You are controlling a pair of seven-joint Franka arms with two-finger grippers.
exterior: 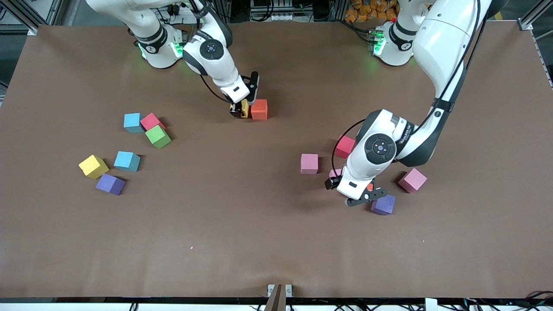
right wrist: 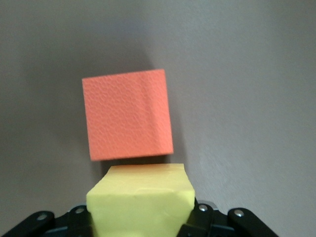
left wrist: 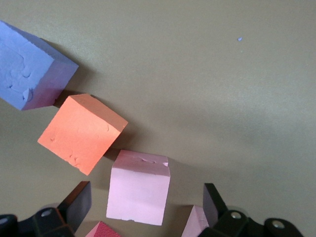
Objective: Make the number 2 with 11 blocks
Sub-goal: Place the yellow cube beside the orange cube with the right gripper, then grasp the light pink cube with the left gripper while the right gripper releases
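Two cubes (left wrist: 81, 132) crowd pink cube (left wrist: 138, 187).

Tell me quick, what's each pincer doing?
Left pincer: open, empty, over a pink block.
Right pincer: shut on a yellow block, beside an orange block.

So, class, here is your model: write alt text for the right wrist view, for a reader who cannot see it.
The right gripper is shut on a yellow block, holding it right beside an orange block that sits on the brown table. The two blocks look very close, but whether they touch cannot be told.
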